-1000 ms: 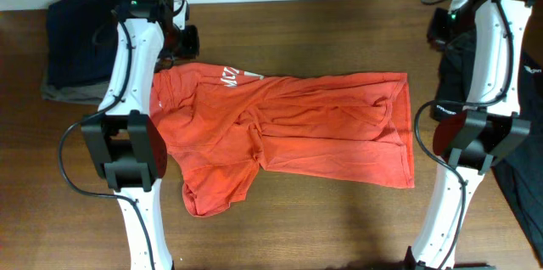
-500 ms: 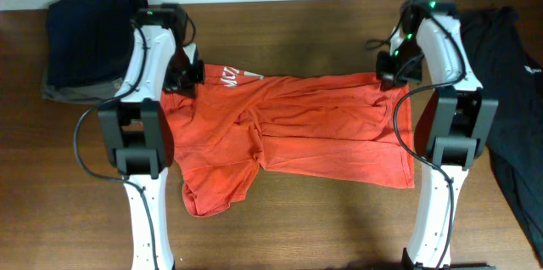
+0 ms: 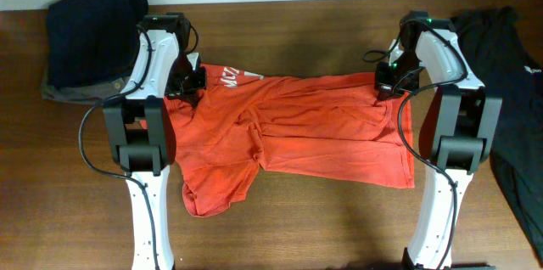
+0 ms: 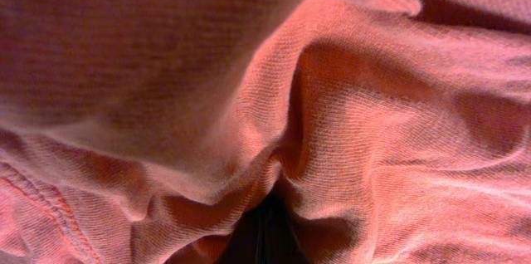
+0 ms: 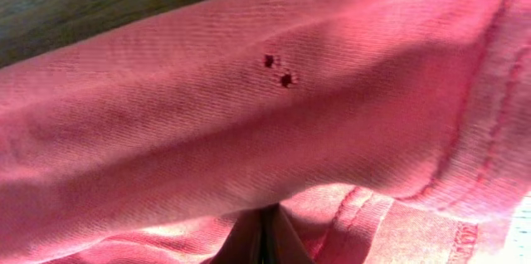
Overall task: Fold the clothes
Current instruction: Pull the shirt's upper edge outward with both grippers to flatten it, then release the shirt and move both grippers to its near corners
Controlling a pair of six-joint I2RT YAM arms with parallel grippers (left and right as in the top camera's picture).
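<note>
Lying spread across the middle of the table (image 3: 297, 227), unmoved: T-shirt (image 3: 297, 134). Dropped in from the table's back since a second ago, now pinched tight on its far edge: left gripper (image 3: 188, 83), right gripper (image 3: 386, 83).

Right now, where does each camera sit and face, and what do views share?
Overhead: above the table, looking straight down on the T-shirt; left arm and right arm show.
Left wrist: on the left arm, close against bunched T-shirt fabric; shut jaws bottom centre.
Right wrist: on the right arm, facing T-shirt hem and table; shut jaws at bottom.
Shared: all see the T-shirt.
</note>
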